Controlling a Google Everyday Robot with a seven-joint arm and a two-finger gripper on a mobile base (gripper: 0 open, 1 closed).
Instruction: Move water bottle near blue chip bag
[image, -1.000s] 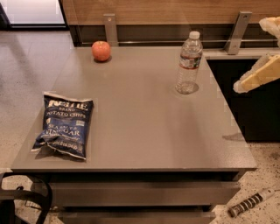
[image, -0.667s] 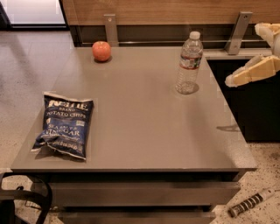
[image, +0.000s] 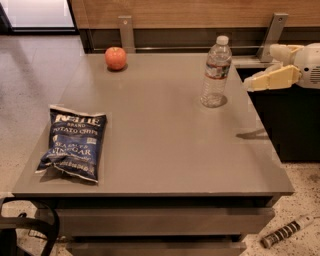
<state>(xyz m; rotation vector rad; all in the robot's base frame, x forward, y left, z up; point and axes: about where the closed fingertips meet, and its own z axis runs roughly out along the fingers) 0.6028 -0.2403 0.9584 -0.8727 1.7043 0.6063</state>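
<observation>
Grey table: red apple far left, water bottle upright far right, blue chip bag flat near left; gripper, fingers apart, hovers past the right edge near the bottle.

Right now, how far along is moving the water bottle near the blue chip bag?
Nothing done: the water bottle stands far right, the blue chip bag lies near left. In hand: the gripper hovers open beside the bottle, not touching. Left: grasp, carry, place.
</observation>
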